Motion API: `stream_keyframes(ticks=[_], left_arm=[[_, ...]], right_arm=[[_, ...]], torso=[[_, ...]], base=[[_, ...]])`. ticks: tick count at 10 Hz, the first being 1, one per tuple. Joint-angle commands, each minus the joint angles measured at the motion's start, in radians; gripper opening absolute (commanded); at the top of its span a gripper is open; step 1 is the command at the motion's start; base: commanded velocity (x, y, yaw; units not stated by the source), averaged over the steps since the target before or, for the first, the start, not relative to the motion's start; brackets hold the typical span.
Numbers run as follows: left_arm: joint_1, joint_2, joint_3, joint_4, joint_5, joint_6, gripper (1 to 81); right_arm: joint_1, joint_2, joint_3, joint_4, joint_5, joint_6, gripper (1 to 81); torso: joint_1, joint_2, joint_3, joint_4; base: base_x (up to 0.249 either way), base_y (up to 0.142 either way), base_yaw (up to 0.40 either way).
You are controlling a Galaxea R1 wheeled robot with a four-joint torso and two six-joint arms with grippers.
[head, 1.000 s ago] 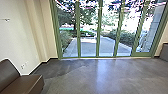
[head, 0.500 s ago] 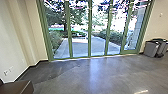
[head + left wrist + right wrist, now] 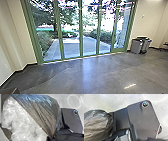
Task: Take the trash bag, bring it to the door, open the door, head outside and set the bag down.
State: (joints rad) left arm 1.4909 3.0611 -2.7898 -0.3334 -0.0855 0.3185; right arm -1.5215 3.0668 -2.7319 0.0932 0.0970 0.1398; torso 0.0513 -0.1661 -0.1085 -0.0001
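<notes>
Grey plastic trash bag close in; green-framed glass wall ahead

We judge the carry to be in hand; the bag shows at both wrists, its plastic drawn to a narrow gather beside the right gripper; we cannot tell how far either gripper is open, nor which has hold of the bag. For a good carry, we drive slowly across the floor, keep the load level and clear of the wheels, and give the bins at right ample room; sharp turns could swing or tear the bag.
</notes>
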Motion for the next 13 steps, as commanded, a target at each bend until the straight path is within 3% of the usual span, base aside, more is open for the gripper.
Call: stream_keyframes(ticks=[1,13], left_arm=[[-0.054,0.001,-0.004,0.004,0.053,0.008,1.0],[-0.056,0.003,-0.016,0.004,0.053,0.008,1.0]], right_arm=[[0.048,0.008,0.002,0.002,-0.051,-0.002,81.1],[0.048,0.008,0.002,0.002,-0.051,-0.002,81.1]], torso=[[0.000,0.000,0.000,0.000],[0.000,0.000,0.000,0.000]], base=[[0.000,0.000,-0.265],[0.000,0.000,-0.242]])
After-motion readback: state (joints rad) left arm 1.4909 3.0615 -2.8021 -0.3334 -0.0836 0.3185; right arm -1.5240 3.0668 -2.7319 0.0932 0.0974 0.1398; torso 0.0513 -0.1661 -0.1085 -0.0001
